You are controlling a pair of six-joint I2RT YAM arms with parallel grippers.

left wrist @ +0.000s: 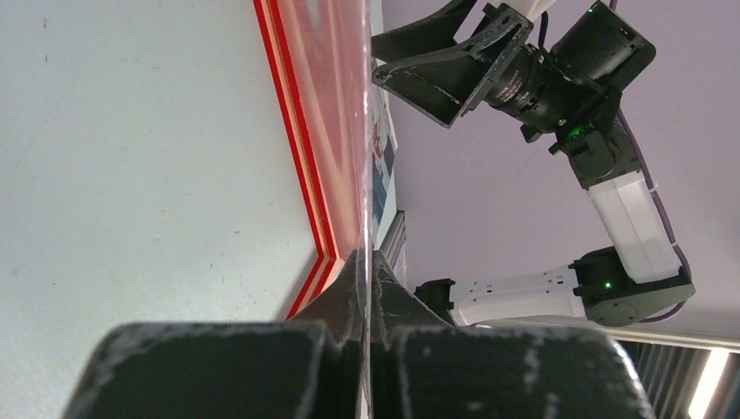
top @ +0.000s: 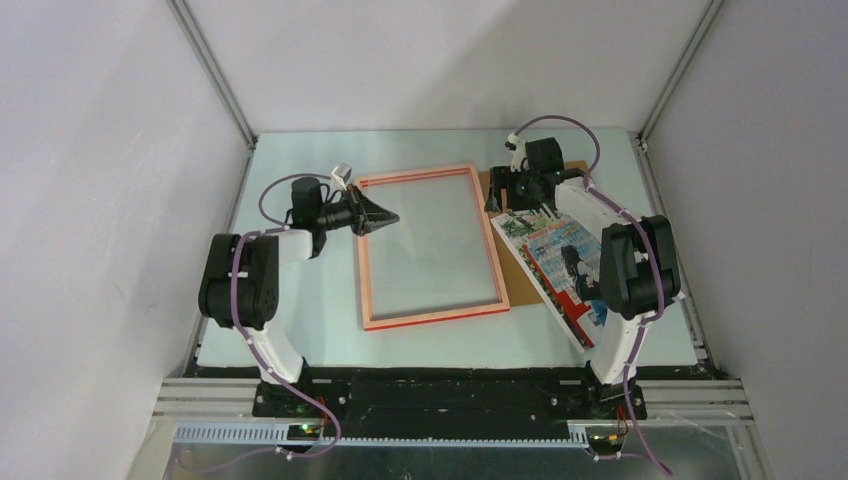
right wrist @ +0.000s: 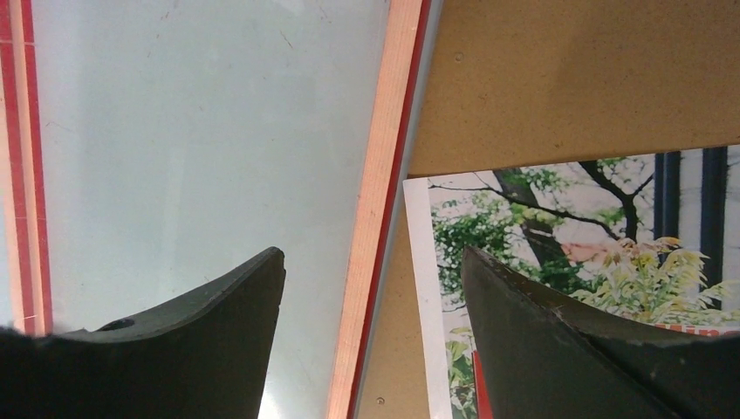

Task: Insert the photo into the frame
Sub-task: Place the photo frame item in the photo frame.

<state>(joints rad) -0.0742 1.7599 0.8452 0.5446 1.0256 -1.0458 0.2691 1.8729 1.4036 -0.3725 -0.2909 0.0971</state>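
one large rectangular paper photo (top: 545, 245) (right wrist: 558, 227), a colourful street print, lies picture up and askew on a brown backing board (top: 512, 272) (right wrist: 567, 70), just right of the thin rectangular frame (top: 430, 315) (right wrist: 380, 175), which lies flat with its pale orange-pink back up on the pale green table (top: 300, 300). the print looks light, floppy and easy to crease, and it probably slides readily on the board. its free far corner or white border seems the place to pinch.

the right gripper (top: 515, 190) (right wrist: 371, 253) hovers over that corner and the frame's right rail with its jaws spread wide, holding nothing. the left gripper (top: 385, 215) (left wrist: 366, 262) has its jaws pressed together on the edge of a thin clear sheet, held up well above the table.
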